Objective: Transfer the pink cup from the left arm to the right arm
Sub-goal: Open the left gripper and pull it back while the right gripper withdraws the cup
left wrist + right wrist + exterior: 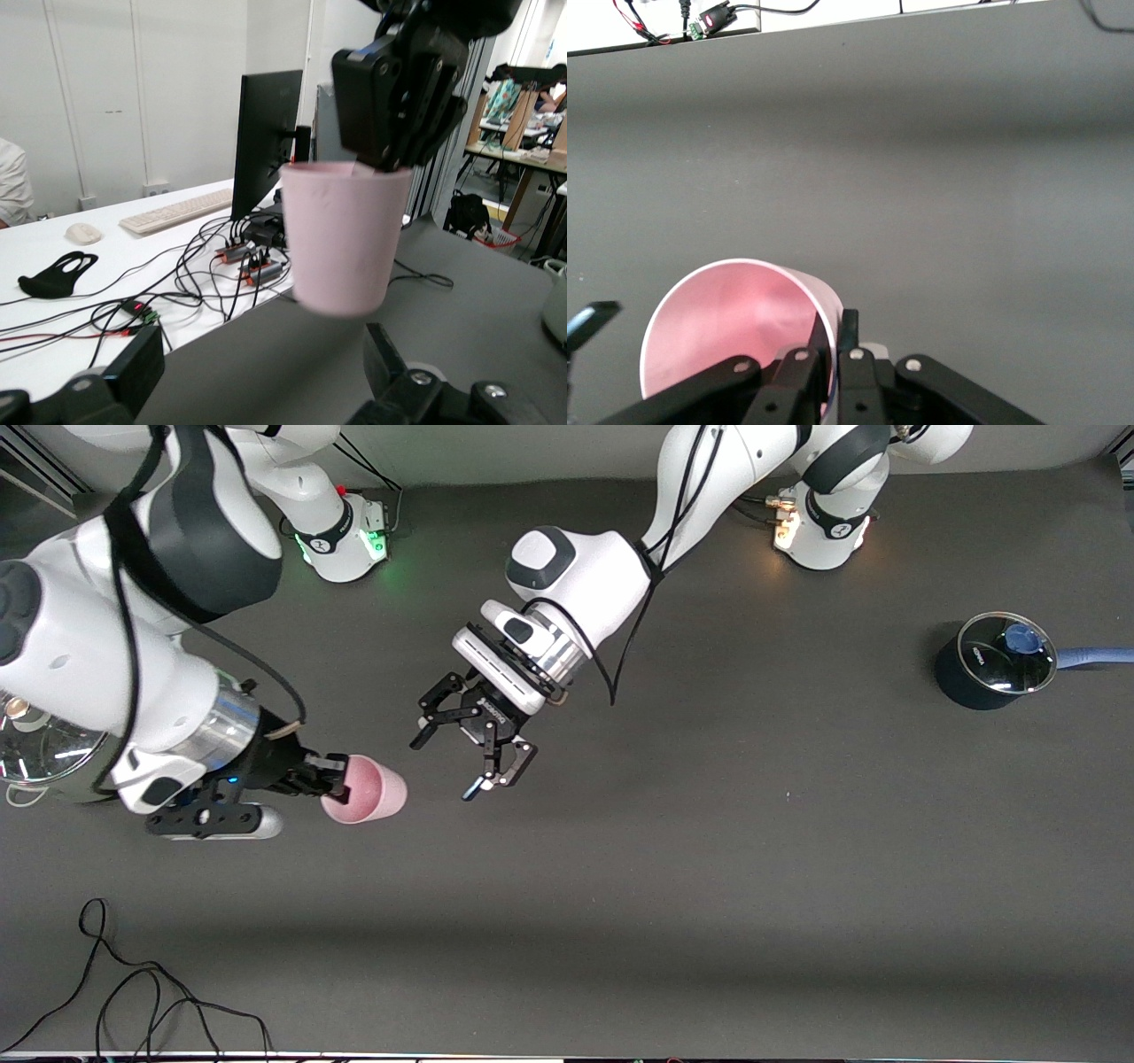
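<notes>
Pinching the cup by its rim, the right gripper holds it in the air above the tabletop. The left gripper hangs just beside it, fingers spread and empty, clear of the cup's base end.

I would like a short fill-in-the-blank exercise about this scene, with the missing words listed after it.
1. The right tool is shut on the rim of the pink ____.
2. The left tool is ____ and holds nothing.
3. The pot with the glass lid has a ____ handle.

Missing words: cup; open; blue
</notes>
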